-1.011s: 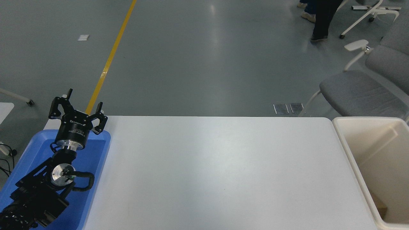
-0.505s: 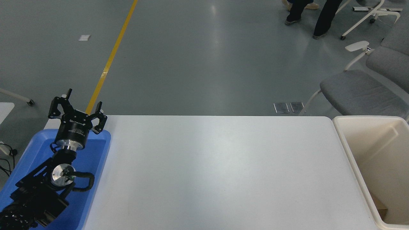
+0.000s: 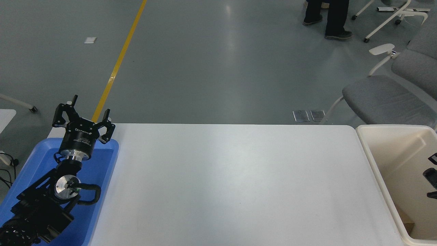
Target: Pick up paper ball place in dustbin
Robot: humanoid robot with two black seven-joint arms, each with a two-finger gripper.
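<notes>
1. At the right edge of the scene, the right gripper (image 3: 432,176) shows only as a few black parts over the dustbin (image 3: 367,150); whether its jaws are spread or closed cannot be told.
2. A small tan-brown shape, probably the paper ball (image 3: 407,223), lies low inside the dustbin against its near-left wall. None is visible on the white table (image 3: 239,184).
3. Judged from this layout, the step in hand is reaching into the bin with the right arm.
4. To do this well, the arm should stay clear of the thick rim as it reaches in, so that no part catches the sloping wall or drags the bin.
5. The left gripper (image 3: 83,118) is parked at the near left over the blue tray (image 3: 102,171), jaws spread and holding nothing; it needs no action.
</notes>
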